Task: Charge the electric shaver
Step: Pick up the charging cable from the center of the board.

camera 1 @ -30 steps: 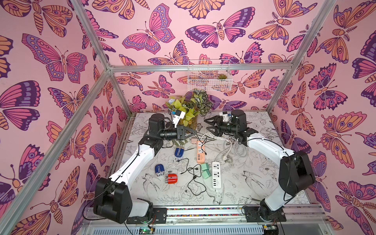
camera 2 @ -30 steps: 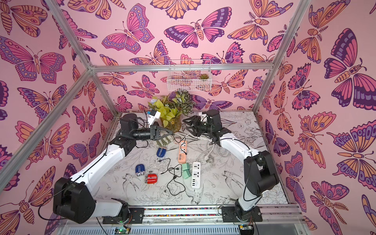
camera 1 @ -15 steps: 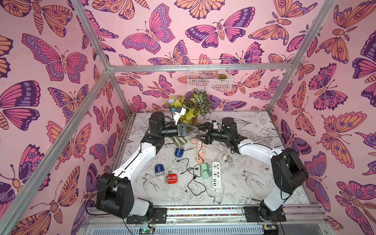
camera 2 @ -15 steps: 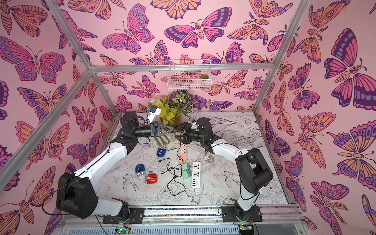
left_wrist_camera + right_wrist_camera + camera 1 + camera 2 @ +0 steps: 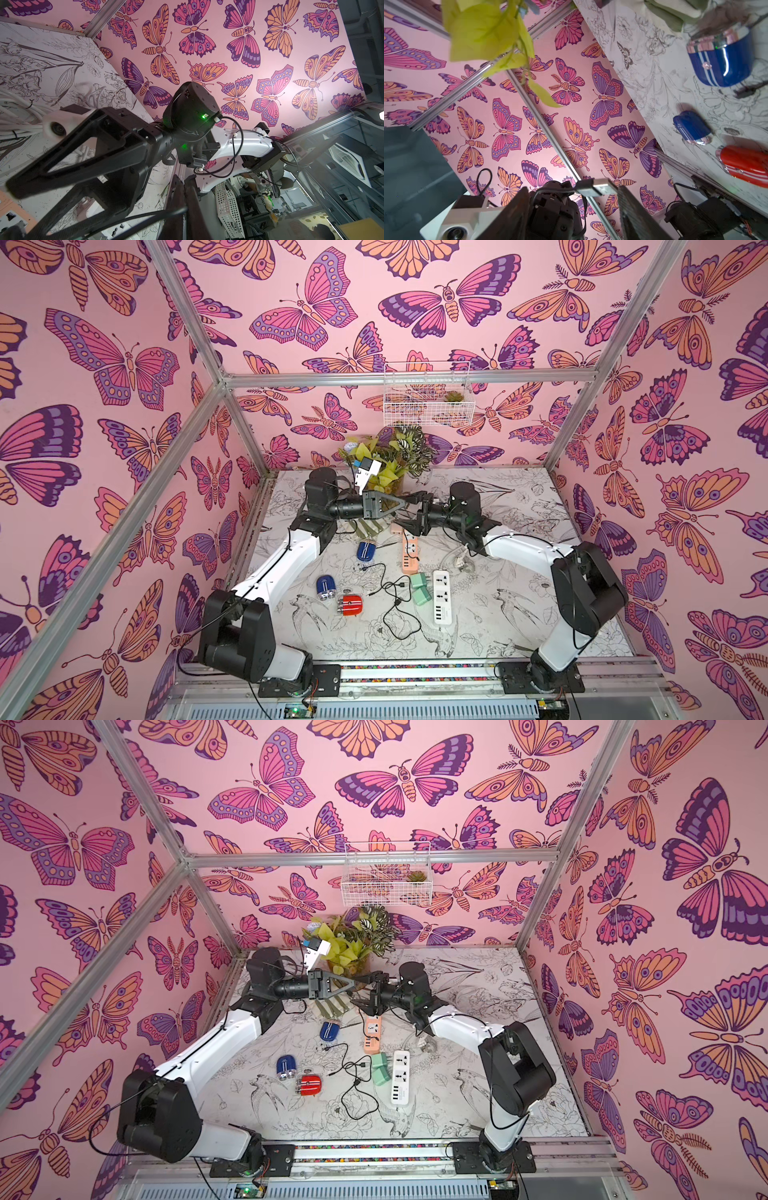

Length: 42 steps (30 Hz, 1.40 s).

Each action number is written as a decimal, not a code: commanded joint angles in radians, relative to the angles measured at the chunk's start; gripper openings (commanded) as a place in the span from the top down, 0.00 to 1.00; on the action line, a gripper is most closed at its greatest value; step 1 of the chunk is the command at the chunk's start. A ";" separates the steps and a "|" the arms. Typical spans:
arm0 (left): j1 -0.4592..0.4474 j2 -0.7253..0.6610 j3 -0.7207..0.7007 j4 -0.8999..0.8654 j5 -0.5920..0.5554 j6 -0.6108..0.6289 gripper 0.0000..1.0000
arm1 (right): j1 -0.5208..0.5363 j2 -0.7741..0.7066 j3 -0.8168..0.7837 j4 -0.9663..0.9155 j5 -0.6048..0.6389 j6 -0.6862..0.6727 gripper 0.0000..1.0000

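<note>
Top views: my left tool [image 5: 401, 506] shut, nose to nose with my right tool [image 5: 411, 512]; blue shaver [image 5: 366, 551] lies on the surface [image 5: 519, 614] just below. Left wrist: left tool pinches the black cable [image 5: 145, 215]. Right wrist: right tool's jaws wide, flanking the USB plug [image 5: 600, 187], no contact seen.

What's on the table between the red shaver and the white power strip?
A tangled black cable and two green adapters lie between the red shaver and the white power strip, seen in both top views.
</note>
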 commanded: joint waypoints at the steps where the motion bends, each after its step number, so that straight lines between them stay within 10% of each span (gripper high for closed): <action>1: -0.003 0.016 0.016 0.029 0.030 0.027 1.00 | 0.019 0.001 0.020 -0.062 -0.015 0.122 0.32; 14: -0.030 0.007 -0.007 0.029 0.042 0.031 1.00 | 0.016 0.088 0.046 0.074 0.112 0.330 0.39; 24: -0.037 -0.028 -0.055 0.026 0.034 0.033 1.00 | 0.008 0.107 0.079 0.095 0.151 0.363 0.91; 30: -0.036 -0.054 -0.077 0.017 0.011 0.035 1.00 | -0.018 0.091 0.072 0.081 0.163 0.326 1.00; 38: -0.008 -0.231 -0.209 -0.029 -0.280 -0.109 0.28 | -0.106 0.015 0.066 0.057 0.239 0.068 1.00; 42: 0.017 -0.334 -0.250 -0.178 -0.523 -0.343 0.27 | -0.133 -0.043 0.020 0.118 0.322 -0.160 1.00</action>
